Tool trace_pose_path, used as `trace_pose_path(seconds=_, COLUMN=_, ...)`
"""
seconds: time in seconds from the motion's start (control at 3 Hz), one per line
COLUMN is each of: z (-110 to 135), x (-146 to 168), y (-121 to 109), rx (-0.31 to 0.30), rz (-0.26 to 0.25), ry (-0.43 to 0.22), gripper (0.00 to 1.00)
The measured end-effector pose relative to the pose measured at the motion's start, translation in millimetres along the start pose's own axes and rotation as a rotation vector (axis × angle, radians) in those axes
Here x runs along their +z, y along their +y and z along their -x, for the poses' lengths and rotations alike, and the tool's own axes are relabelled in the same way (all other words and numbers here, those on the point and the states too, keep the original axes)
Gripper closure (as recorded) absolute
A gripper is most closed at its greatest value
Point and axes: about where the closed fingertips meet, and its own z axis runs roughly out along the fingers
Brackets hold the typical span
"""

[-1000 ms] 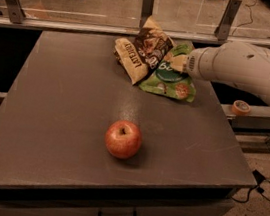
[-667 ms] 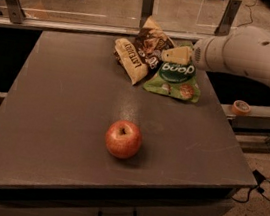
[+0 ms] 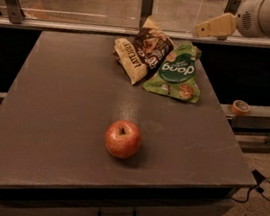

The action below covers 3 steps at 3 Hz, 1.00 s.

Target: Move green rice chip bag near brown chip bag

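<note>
Green rice chip bag lay flat at the far right of the table, its left edge touching the brown chip bag, which sat crumpled just to its left. An apple stood alone, nearer, at the middle. Gripper hung raised past the far right edge, apart from both bags, nothing seen in it; whether it was open or closed could not be told.
</note>
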Motion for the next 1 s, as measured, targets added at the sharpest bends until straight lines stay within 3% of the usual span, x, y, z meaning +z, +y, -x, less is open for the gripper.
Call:
trace_pose_path(seconds=0.33, z=33, x=-22, y=-5, rx=-0.113, rz=0.008, ry=-0.027, gripper=0.00)
trace_pose_path(seconds=0.67, z=30, x=-19, y=-5, rx=-0.078, rz=0.018, ry=-0.026, gripper=0.00)
trace_pose_path(seconds=1.0, z=30, x=-32, y=-44, rx=-0.073, rz=-0.019, ry=-0.044, gripper=0.00)
